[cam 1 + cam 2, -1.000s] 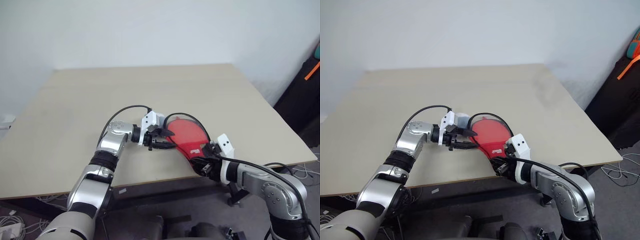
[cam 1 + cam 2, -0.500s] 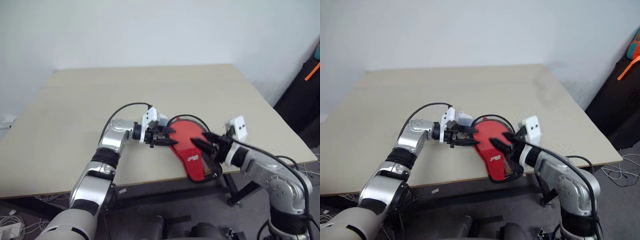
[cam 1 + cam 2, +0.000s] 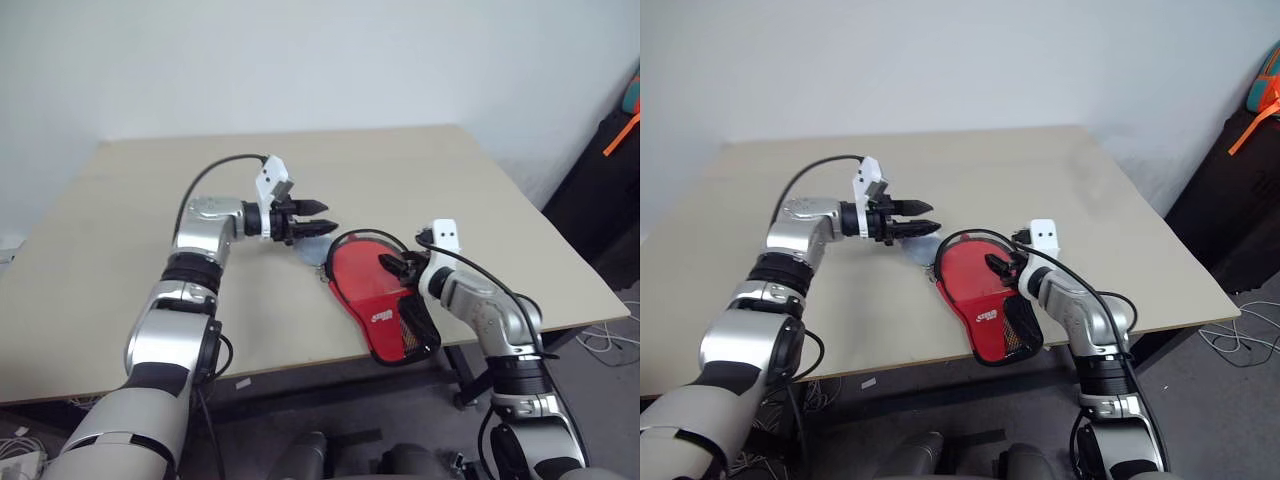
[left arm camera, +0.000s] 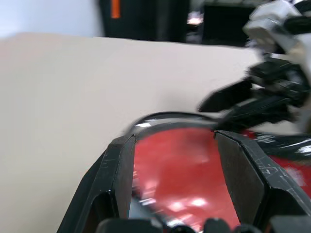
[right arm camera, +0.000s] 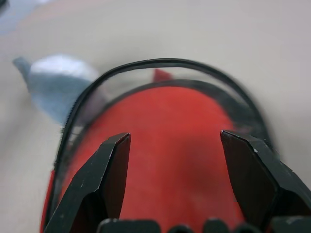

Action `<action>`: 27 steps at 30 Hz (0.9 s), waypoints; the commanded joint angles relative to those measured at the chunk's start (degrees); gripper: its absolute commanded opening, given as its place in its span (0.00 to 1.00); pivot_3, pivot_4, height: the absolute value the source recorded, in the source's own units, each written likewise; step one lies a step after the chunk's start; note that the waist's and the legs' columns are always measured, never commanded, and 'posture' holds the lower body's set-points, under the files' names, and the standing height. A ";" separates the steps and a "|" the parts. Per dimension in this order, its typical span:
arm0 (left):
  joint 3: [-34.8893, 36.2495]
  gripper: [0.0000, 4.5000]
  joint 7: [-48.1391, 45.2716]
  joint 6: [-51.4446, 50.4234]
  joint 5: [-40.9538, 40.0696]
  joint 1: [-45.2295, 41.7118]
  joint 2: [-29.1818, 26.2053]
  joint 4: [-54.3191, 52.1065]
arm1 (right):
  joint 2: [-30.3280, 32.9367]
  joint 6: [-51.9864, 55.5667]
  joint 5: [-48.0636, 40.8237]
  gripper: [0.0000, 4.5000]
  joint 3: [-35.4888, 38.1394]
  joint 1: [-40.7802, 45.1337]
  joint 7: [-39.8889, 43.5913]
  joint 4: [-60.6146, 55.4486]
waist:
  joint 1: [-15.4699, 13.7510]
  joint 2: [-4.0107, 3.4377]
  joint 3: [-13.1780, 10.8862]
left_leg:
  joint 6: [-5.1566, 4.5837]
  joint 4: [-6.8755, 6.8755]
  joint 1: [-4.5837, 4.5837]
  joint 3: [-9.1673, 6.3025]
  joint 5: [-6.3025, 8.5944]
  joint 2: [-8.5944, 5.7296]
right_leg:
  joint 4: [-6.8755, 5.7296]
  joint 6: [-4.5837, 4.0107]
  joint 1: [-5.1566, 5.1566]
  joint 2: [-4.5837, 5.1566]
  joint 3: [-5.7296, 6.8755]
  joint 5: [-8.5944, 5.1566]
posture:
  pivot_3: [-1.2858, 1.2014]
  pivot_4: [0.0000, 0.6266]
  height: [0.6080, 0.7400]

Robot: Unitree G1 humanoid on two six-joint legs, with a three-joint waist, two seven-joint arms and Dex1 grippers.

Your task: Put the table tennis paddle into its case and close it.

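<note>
Both off the red paddle-shaped soft case point(image 3: 378, 295) now: left hand point(image 3: 322, 216) lifted away, wide; right hand point(image 3: 391, 264) released, wide above it.

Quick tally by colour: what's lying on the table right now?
Red: 1, the case
Grey: 1, a small grey lump beside the case's round end
Total: 2 on the table
</note>
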State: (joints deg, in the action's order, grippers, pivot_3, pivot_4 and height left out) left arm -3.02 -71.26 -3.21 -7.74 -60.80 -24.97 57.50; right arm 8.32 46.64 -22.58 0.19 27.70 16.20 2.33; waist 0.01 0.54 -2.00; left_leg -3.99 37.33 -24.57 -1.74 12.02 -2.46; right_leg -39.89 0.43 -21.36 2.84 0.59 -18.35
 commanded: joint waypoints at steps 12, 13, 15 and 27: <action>-0.05 0.62 4.65 4.74 6.03 -2.94 -0.15 9.94 | -3.10 -4.03 6.03 0.71 -4.21 3.55 0.77 12.45 | -0.02 0.00 0.01 | 0.00 0.07 0.01 -0.09 0.00 -0.06 | -0.03 0.00 -0.04 0.02 0.06 0.00 | 0.52 0.00 1.00; 0.13 0.62 5.21 4.26 6.09 -2.73 0.18 10.58 | -2.98 -3.75 6.42 0.71 -4.44 3.31 0.63 12.90 | 0.02 0.00 0.01 | 0.01 0.06 0.01 -0.09 0.00 -0.06 | -0.02 0.00 -0.04 0.01 0.06 0.00 | 0.52 0.00 1.00; 0.54 0.62 6.59 3.92 6.22 -2.39 0.67 11.71 | -2.91 -3.67 7.05 0.71 -4.80 2.90 0.35 13.67 | 0.03 0.00 0.02 | 0.00 0.06 0.02 -0.08 0.00 -0.06 | -0.03 0.00 -0.04 0.01 0.04 0.00 | 0.52 0.00 1.00; 1.46 0.62 11.53 0.51 8.20 -0.04 4.06 15.74 | -3.09 -2.12 8.34 0.71 -4.70 1.50 -0.93 13.46 | -0.28 0.17 0.51 | 0.00 0.14 0.04 -0.25 0.01 -0.14 | -0.04 0.00 0.07 0.00 0.02 0.00 | 0.52 0.00 1.00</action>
State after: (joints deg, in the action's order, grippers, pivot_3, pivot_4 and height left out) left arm -2.64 -59.91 -1.62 1.20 -60.84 -21.86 72.90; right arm 5.13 42.41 -15.52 -4.71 30.76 16.31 13.96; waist -0.26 0.71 -1.50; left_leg -3.99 37.46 -24.52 -2.01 12.02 -2.62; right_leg -39.93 0.43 -21.29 2.84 0.60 -18.35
